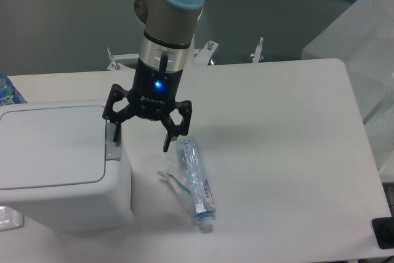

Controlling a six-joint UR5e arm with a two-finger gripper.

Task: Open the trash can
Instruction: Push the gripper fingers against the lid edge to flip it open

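The trash can point(58, 164) is a large boxy white bin at the left of the table, its flat lid point(52, 146) shut. Its small grey push-button tab point(112, 148) sits at the lid's right edge. My gripper point(141, 137) points down with its fingers spread wide, open and empty. Its left fingertip point(116, 129) hangs just over the tab; I cannot tell if it touches. Its right fingertip point(167, 141) is beside the bin, above the table.
A small clear plastic bottle point(196, 183) lies on the table just right of the gripper, cap toward the front. A blue-labelled bottle point(8, 92) shows at the far left edge. Metal clamps point(209, 48) stand at the table's back edge.
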